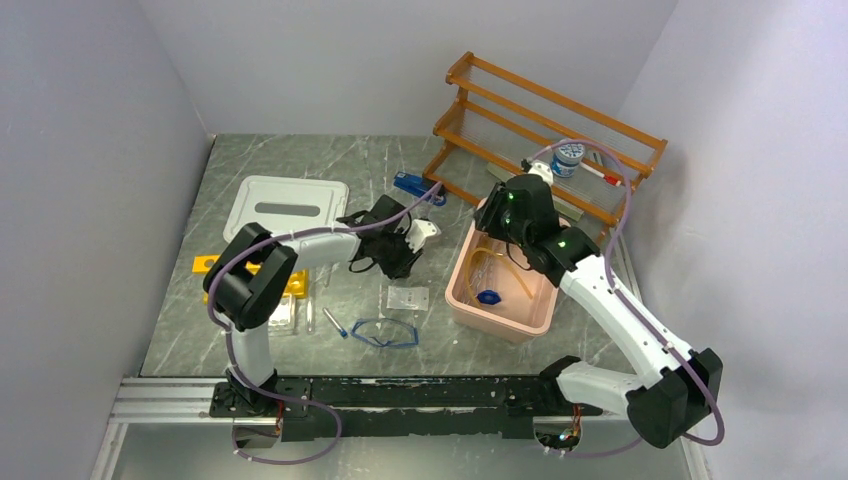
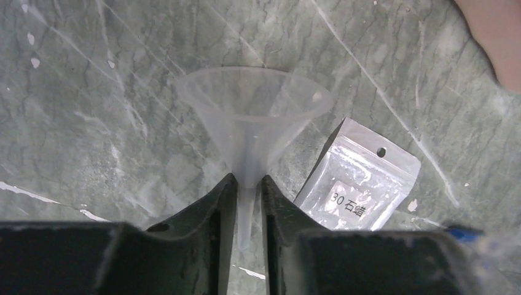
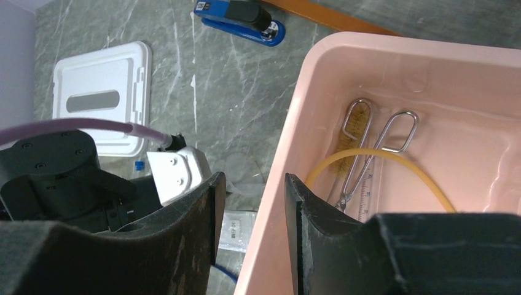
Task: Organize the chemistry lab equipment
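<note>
My left gripper (image 2: 249,184) is closing on the stem of a clear plastic funnel (image 2: 252,117) that lies on the table, left of the pink bin (image 1: 470,300). A white flat packet (image 2: 359,184) lies just beside it, also in the top view (image 1: 407,298). Blue-framed goggles (image 1: 385,333) and a blue-capped tube (image 1: 335,325) lie nearer the front. My right gripper (image 3: 255,184) is open, its fingers in the air above the bin's left wall (image 3: 289,147). Tan tubing (image 3: 393,163) and a small blue cap (image 1: 490,297) lie in the bin.
A metal clamp (image 3: 375,147) and a brush (image 3: 353,132) also lie in the bin. A blue stapler (image 1: 418,185) sits by the wooden rack (image 1: 545,135), which holds a blue-capped bottle (image 1: 568,157). A white lid (image 1: 285,205) and a yellow holder (image 1: 208,265) are at the left.
</note>
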### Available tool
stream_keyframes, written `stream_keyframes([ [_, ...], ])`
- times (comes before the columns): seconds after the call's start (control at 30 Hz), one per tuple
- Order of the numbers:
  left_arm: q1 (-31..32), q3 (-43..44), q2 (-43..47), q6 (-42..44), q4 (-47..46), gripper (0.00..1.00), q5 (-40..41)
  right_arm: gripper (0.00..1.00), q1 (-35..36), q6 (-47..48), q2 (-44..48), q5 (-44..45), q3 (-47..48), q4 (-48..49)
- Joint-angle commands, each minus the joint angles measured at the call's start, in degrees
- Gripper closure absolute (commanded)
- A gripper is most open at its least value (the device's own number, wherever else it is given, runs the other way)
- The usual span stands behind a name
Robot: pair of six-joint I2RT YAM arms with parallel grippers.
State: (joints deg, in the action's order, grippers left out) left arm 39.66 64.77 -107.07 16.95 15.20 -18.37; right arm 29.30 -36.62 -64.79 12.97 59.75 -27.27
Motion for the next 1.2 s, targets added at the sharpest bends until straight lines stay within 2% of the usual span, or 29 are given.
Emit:
stream_keyframes([
  [0.0, 0.9, -0.6, -0.8, 3.5, -2.8, 0.81, 2.4, 0.57, -1.5, 0.4, -0.4, -0.4, 0.4, 1.2],
  [0.03, 1.0, -0.8, -0.3, 3.4, -3.0, 0.90, 2.8, 0.57, -1.8, 0.5, -0.6, -0.4, 0.7, 1.4],
  [0.07, 1.0, -0.7, 0.5, 3.2, -2.9, 0.95, 2.7, 0.57, -2.2, 0.8, -0.8, -0.6, 0.9, 1.7],
  [0.33, 0.9, 5.0, 11.3, -1.6, 1.3, 0.95, 3.7, 0.57, -7.3, 3.8, -5.0, -5.4, 3.4, 4.6],
  [0.53, 2.3, 5.5, 20.6, -15.2, -5.5, 0.95, 5.1, 0.57, -12.9, 6.0, -4.6, -6.3, 4.2, 5.6],
  [0.63, 3.9, 8.7, 21.8, -21.5, -6.7, 0.95, 4.3, 0.57, -15.3, 6.3, -3.6, -4.3, 4.0, 4.9],
  [0.9, 11.4, 20.7, 12.9, -33.6, -8.2, 0.95, 2.7, 0.57, -20.0, 5.2, -0.6, 1.8, 1.3, 1.5],
  [1.03, 14.2, 26.7, 5.7, -38.4, -3.6, 0.95, 6.6, 0.57, -20.4, 3.2, 1.8, 7.0, -0.8, -0.9],
  [1.17, 16.9, 33.6, -0.7, -37.8, 5.1, 0.95, 9.9, 0.57, -20.7, 1.6, 4.0, 12.0, -2.6, -3.4],
])
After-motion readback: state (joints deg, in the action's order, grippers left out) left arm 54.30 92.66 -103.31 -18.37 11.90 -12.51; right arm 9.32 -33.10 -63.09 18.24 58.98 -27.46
